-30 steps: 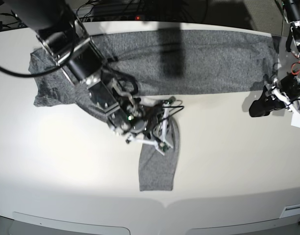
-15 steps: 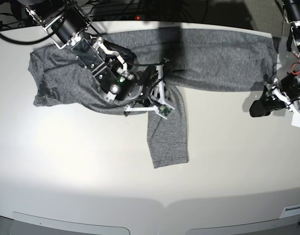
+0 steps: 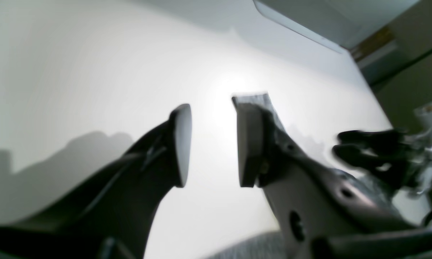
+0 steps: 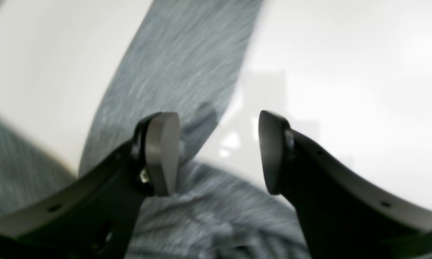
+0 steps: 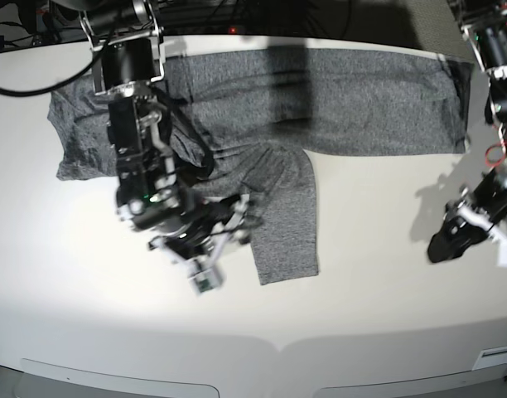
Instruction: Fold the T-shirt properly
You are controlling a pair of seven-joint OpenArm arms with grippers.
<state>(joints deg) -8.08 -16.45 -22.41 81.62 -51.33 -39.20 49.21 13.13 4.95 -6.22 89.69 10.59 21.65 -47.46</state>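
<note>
Progress check: not far along, I'd say. The T-shirt (image 5: 320,99) is spread as a long band across the far side of the worktop (image 5: 378,274), with one sleeve (image 5: 285,224) hanging down toward the near edge, so the sleeve isn't tucked over the body yet, and neither the other side nor the final halving looks done.

Going left to right in the base view: the right hand (image 5: 208,265) comes first, hovering just beside the sleeve, on the bare worktop side of it. It's released, with the two pads apart and nothing pinched between them. The shirt body runs behind and past it. Way over on the other side, well apart from the sleeve, the left hand (image 5: 448,240) sits over empty worktop just off the shirt's end.

What each view adds: the right wrist view shows the right hand's gap clearly, with the sleeve stretching away beyond the fingertips and crumpled fabric under them. The left wrist view shows the left hand half-spread and empty, with grey cloth at the bottom edge and at the right, and the sleeve stretching up beyond the right finger. Base view alone gives the whole layout.
</note>
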